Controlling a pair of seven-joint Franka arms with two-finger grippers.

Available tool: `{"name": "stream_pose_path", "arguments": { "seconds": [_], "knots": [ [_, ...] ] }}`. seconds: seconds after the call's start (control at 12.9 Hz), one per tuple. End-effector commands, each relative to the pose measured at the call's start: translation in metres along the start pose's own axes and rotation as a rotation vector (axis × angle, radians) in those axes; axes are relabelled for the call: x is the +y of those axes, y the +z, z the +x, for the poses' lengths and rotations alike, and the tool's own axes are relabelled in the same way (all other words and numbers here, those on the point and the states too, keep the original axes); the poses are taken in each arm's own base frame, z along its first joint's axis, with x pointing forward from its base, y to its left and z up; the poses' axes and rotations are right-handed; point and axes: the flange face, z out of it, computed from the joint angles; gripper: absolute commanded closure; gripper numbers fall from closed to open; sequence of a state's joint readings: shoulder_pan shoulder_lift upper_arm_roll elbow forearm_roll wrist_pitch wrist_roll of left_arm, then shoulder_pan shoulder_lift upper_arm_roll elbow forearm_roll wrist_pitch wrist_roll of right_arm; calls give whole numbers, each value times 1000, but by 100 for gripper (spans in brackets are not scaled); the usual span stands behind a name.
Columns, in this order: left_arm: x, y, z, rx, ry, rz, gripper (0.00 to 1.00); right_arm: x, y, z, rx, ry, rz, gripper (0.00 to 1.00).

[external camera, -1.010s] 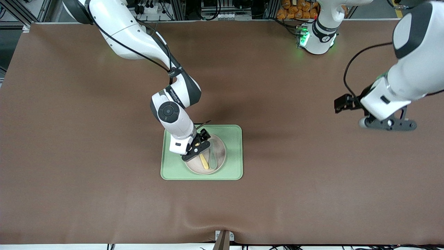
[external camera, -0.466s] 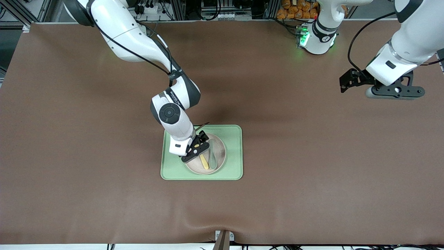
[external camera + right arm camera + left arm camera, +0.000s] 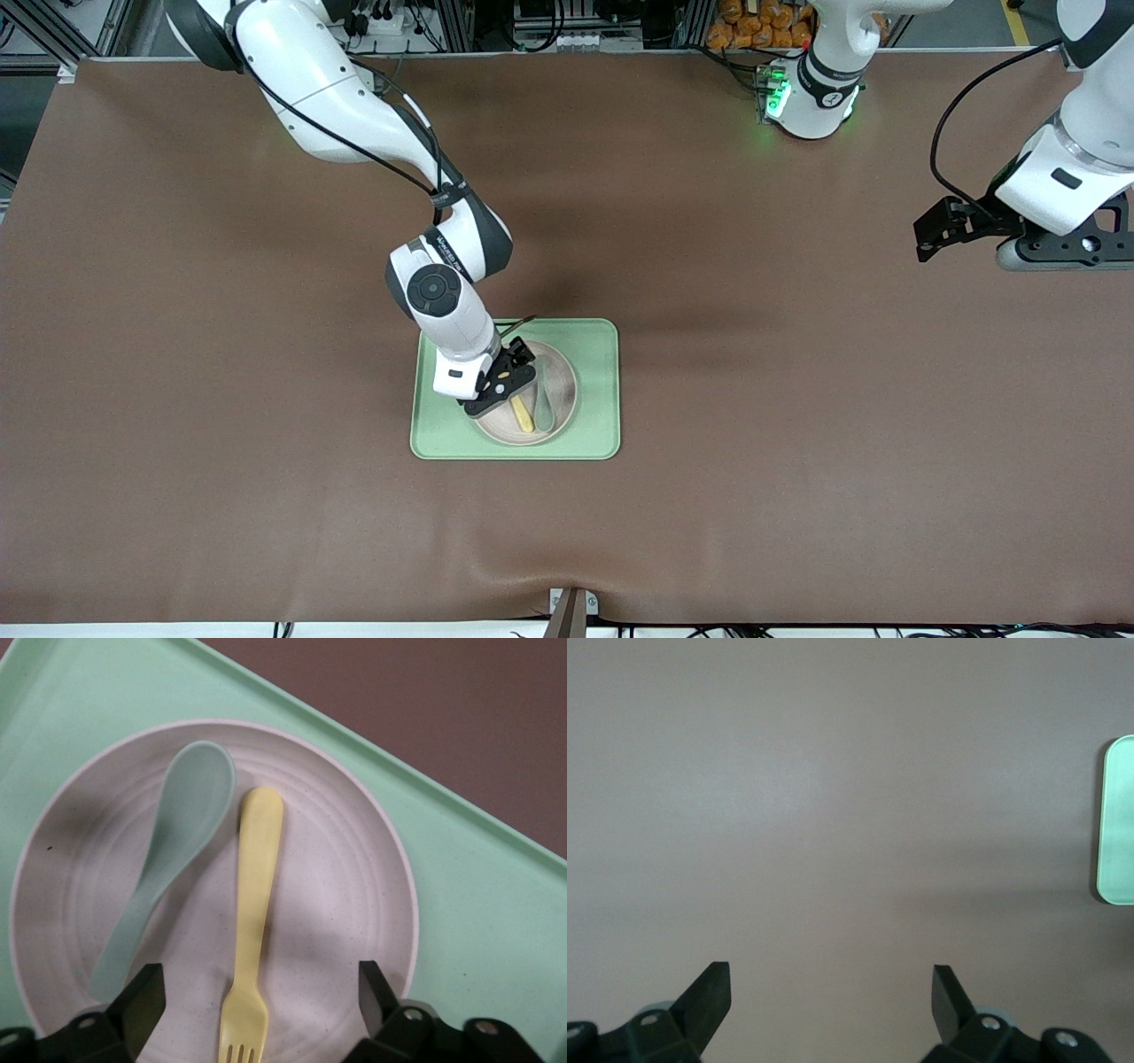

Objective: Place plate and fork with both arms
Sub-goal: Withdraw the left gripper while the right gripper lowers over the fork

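Note:
The cream plate (image 3: 560, 390) lies on the pale-green tray (image 3: 595, 390) in the middle of the table. The pale-yellow fork (image 3: 522, 416) lies flat on the plate beside the grey-green spoon (image 3: 543, 409). My right gripper (image 3: 502, 388) hangs just over the plate, open and empty. In the right wrist view the fork (image 3: 257, 895) lies between the open fingers of the right gripper (image 3: 261, 979), with the spoon (image 3: 173, 855) beside it on the plate (image 3: 354, 877). My left gripper (image 3: 1059, 252) is up in the air over bare table at the left arm's end, open and empty (image 3: 831, 979).
The brown table mat (image 3: 797, 443) spreads all around the tray. The tray is much wider than the plate. Two tray corners show in the left wrist view. Cables and equipment stand along the robots' edge of the table.
My left arm has swung away from the tray, toward its own end of the table and toward the bases. My right gripper has stayed over the plate, barely shifting.

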State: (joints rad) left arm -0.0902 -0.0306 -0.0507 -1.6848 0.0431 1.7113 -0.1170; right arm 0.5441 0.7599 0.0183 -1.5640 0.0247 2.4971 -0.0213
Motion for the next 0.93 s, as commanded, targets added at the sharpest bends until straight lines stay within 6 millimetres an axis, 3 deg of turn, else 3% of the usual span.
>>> {"name": "stream_pose_path", "arguments": {
  "seconds": [0.0,0.31,0.39,0.85],
  "knots": [
    [-7,-11,5,24,3,23,0,-1,4,3,15,-7,-12,18],
    [-23,-21,6,41,-32,-18,0,-3,9,1,9,-8,-12,27],
    [-35,-22,8,43,-24,-33,0,-5,12,-1,4,-11,-12,28],
    [-39,-26,6,49,-25,-36,0,-8,25,-5,1,-15,-12,28]
  ]
}}
